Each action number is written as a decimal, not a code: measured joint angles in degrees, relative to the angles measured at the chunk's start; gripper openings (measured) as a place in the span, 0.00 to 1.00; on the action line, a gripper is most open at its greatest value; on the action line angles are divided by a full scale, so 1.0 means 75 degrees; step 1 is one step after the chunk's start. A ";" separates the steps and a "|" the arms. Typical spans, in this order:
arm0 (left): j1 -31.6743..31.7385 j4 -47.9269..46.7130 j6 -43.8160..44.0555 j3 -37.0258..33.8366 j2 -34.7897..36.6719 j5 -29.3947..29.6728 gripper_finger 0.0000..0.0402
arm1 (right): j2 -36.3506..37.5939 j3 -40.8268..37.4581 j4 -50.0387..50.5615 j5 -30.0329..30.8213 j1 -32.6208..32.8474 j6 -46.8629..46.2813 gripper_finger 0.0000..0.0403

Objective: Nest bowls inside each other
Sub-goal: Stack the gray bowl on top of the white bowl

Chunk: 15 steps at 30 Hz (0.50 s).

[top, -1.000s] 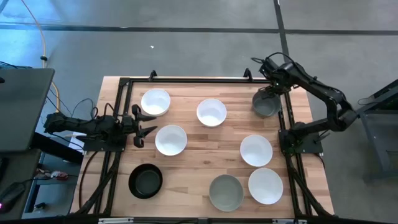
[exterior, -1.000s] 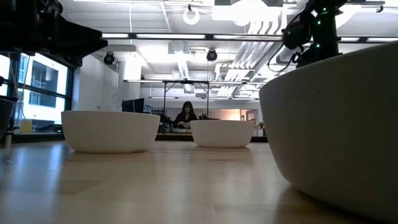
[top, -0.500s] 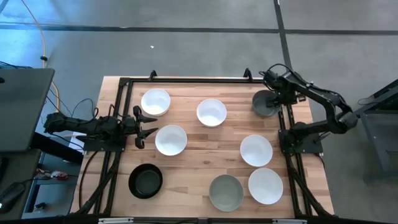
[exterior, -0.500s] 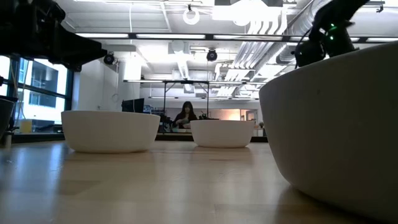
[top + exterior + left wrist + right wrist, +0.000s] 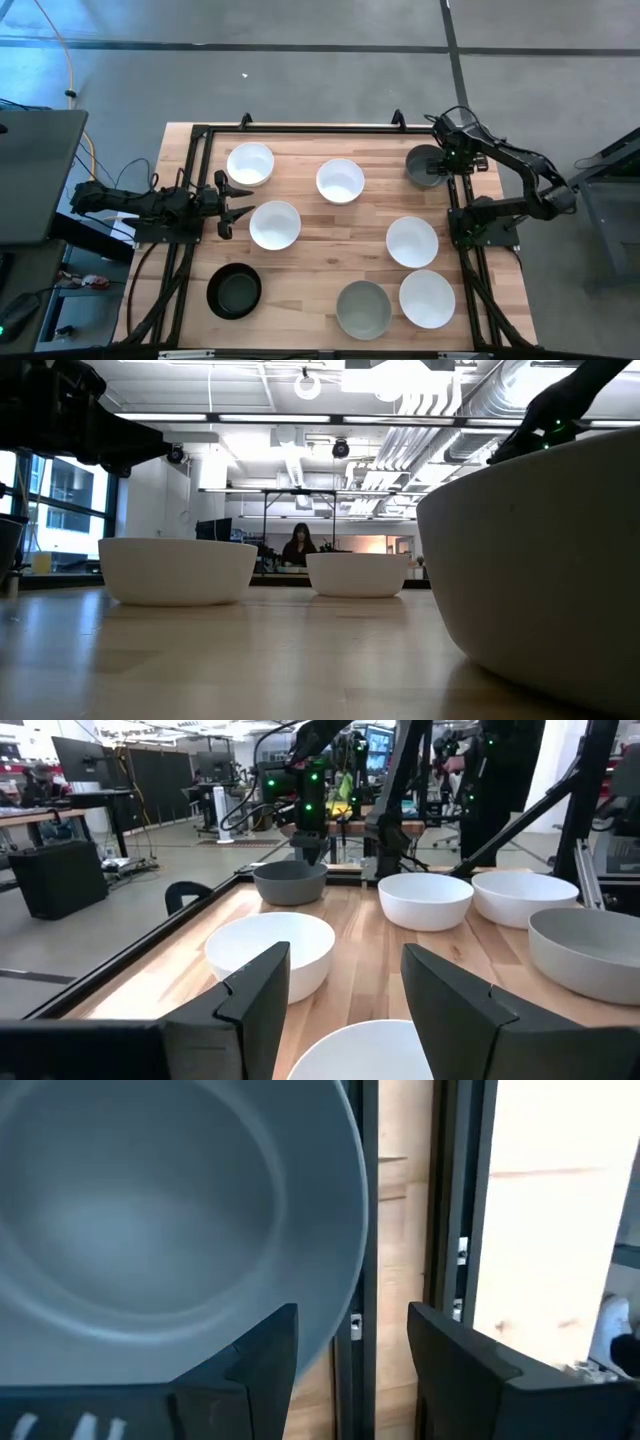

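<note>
I have the right tool [image 5: 447, 160] at the far right corner of the worktop [image 5: 330, 235], its fingers [image 5: 262, 1350] spread apart and holding nothing. Directly under it sits the grey bowl [image 5: 427, 166]; in the right wrist view that bowl [image 5: 170, 1210] fills most of the picture, with its rim passing between the fingers and a dark frame rail [image 5: 362, 1230] just beside it. Going outward from this tool, the nearest white bowl [image 5: 340, 180] lies nearer the front along the same right edge, another white bowl sits toward the middle of the far side, and beyond them come a third white bowl [image 5: 427, 298] and the grey-green bowl [image 5: 363, 309] at the front.

The left tool [image 5: 232, 202] waits at the left edge, well above the worktop, fingers [image 5: 250, 1010] also apart and empty. Just ahead of it lies a white bowl [image 5: 275, 224], whose rim [image 5: 365, 1050] shows between the fingers in the left wrist view. A further white bowl [image 5: 250, 164] sits close to this tool on the far side, and the black bowl [image 5: 234, 291] lies toward the front left corner, well apart from both tools.

All eight bowls stand separately, none inside another.
</note>
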State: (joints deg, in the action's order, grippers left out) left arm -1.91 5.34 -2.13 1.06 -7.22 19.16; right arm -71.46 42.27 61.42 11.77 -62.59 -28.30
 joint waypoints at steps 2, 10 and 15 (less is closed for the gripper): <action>-0.0001 0.0000 0.0000 0.0000 0.0000 0.0082 0.45 | 0.0000 -0.0002 -0.0072 -0.0001 -0.0056 0.0044 0.45; -0.0001 0.0003 0.0000 0.0000 0.0000 0.0135 0.45 | -0.0003 -0.0005 -0.0506 -0.0377 -0.0417 0.0226 0.45; 0.0002 0.0006 0.0000 0.0000 0.0000 0.0133 0.45 | -0.0003 -0.0005 -0.0570 -0.0489 -0.0535 0.0240 0.45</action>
State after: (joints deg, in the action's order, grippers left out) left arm -1.89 5.39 -2.13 1.06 -7.22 20.16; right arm -71.48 42.24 57.14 8.10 -66.60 -26.50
